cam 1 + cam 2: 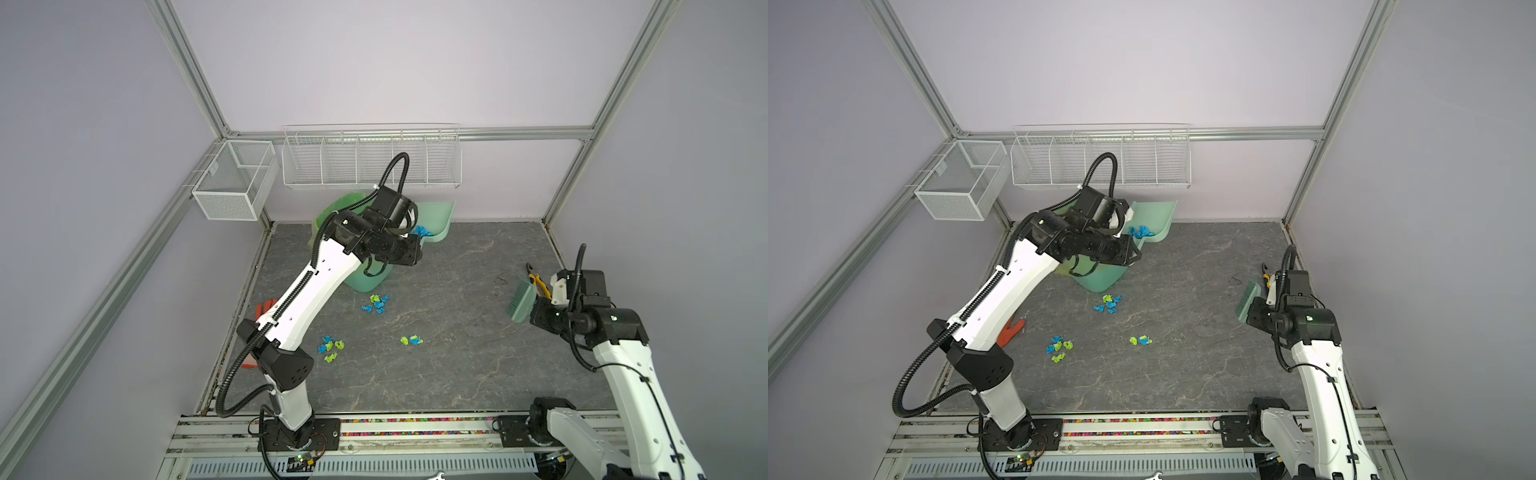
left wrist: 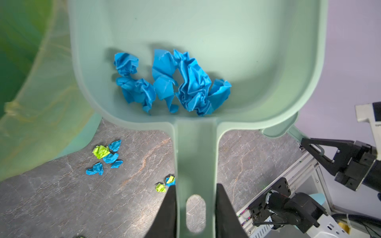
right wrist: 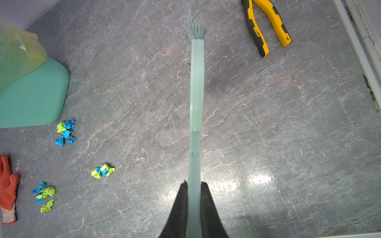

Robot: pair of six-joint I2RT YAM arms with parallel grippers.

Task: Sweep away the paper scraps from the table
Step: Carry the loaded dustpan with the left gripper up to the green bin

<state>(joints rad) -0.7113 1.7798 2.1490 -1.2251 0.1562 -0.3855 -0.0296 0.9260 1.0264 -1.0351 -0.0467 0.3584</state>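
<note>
Fingers: the left fingers (image 2: 195, 186) are closed onto the handle of the dustpan (image 2: 206, 31) and, as far as I can tell, hold it up off the bench. The right fingers (image 3: 193, 183) are pinched tight on the flat handle of the brush (image 3: 197, 82), whose bristles point away from the wrist.
Bench: dark and veined (image 1: 457, 374), and mostly bare on the right half where the brush hangs.
Bin: pale green (image 3: 31, 92) with a thin green bag in it, at the back and left of middle, just beside the raised dustpan.
Pan load: a handful of blue paper scraps (image 2: 175, 82) lies slumped at the handle end of the pan.
Loose scraps: the back cluster (image 1: 377, 303) lies near the bin, the front cluster (image 1: 330, 348) beside the left arm, and the middle cluster (image 1: 411, 340) further right.
Clutter: yellow pliers (image 3: 268, 26) lie near the brush head, and an orange glove (image 3: 8, 185) lies at the left edge.
What it turns on: all three clusters lie to the left of the brush and well apart from it, so I'd guess the right arm has to reach leftward across the bench. The left arm is nearer them, but its pan looks due for emptying first, and the bin sits on the pan's left.
</note>
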